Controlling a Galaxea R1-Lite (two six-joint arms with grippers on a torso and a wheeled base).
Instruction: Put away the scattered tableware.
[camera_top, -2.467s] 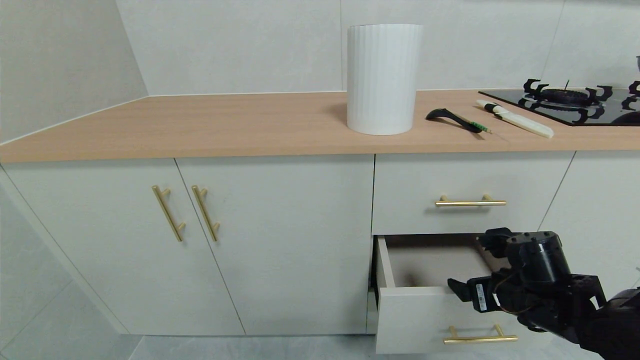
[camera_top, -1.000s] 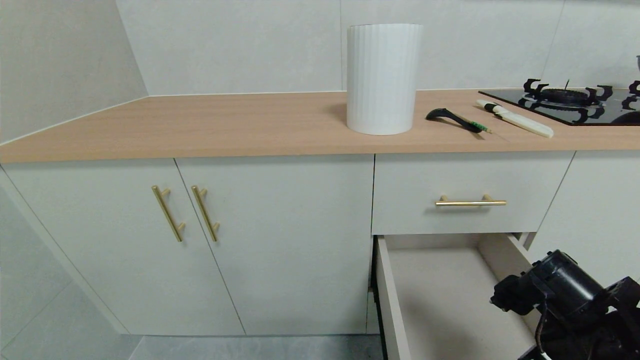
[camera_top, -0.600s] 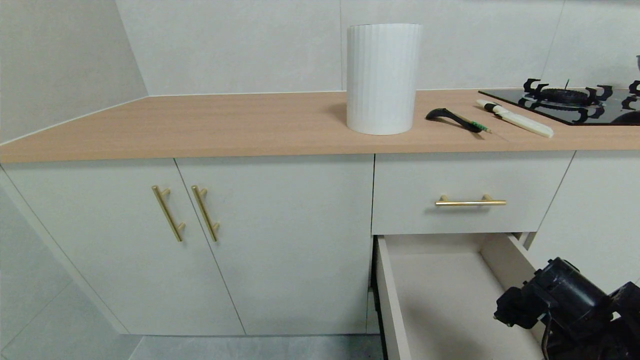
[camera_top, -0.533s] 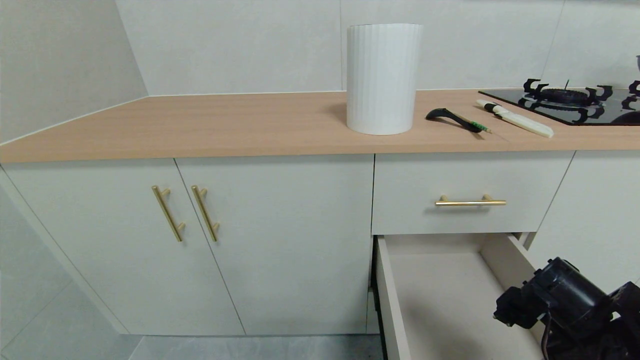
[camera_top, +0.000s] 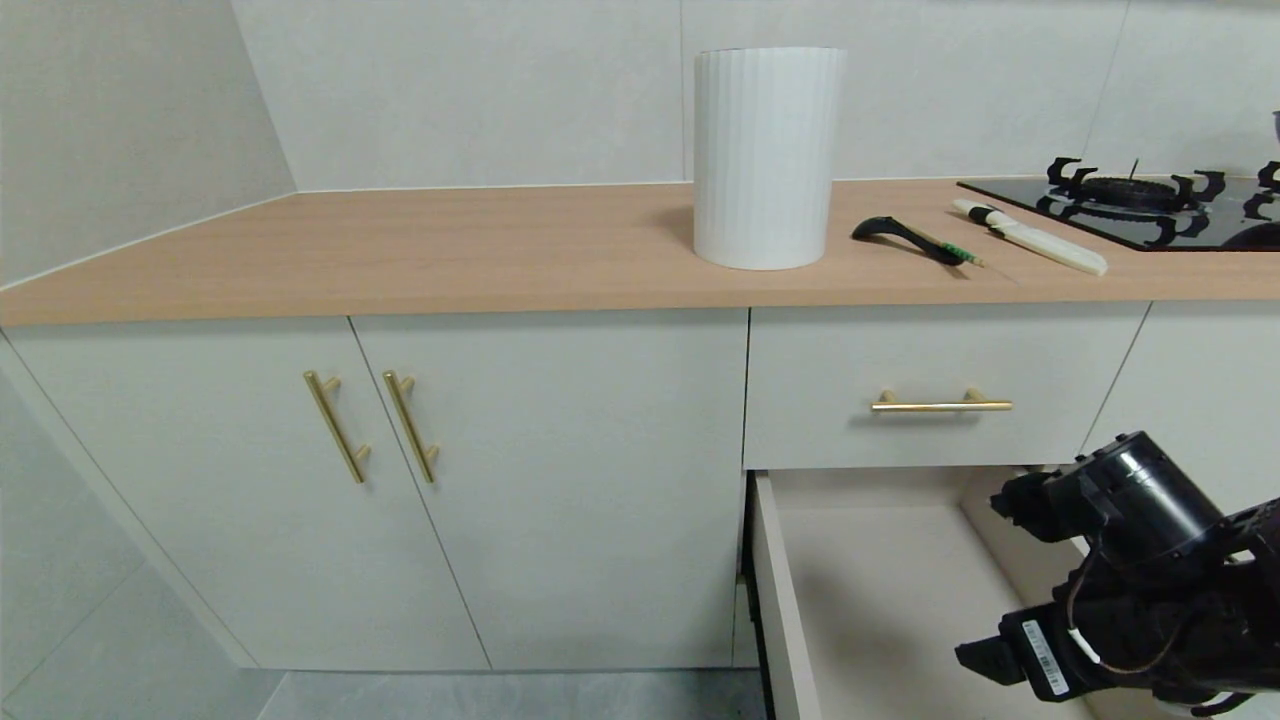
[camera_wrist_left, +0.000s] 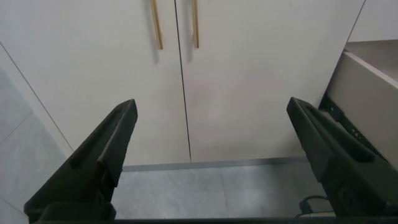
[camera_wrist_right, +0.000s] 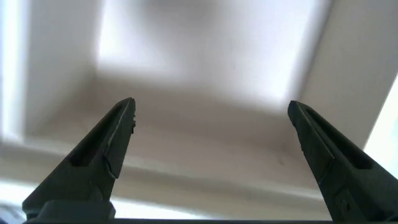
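On the wooden countertop (camera_top: 450, 245) lie a black spoon with a green-tipped handle (camera_top: 905, 238) and a white knife (camera_top: 1030, 237), to the right of a tall white ribbed container (camera_top: 765, 155). Below them the lower drawer (camera_top: 775, 580) stands pulled out, with nothing visible inside it. My right gripper (camera_top: 1012, 580) hangs open over the drawer's right side, fingers wide apart; its wrist view looks into the bare drawer (camera_wrist_right: 205, 56) between the open gripper (camera_wrist_right: 211, 106). My left gripper (camera_wrist_left: 211, 109) is open, low in front of the cabinet doors, holding nothing.
A black gas hob (camera_top: 1130, 205) sits at the counter's right end. The upper drawer (camera_top: 940, 385) is closed, with a gold handle. Two cabinet doors with gold handles (camera_top: 335, 425) (camera_wrist_left: 157, 25) are closed at left. The open drawer's side (camera_wrist_left: 367, 81) juts out near the left gripper.
The lower drawer has come out much farther than 2.5 s ago. My right gripper left the drawer front, dropped back to the right, then rose in the last half second.
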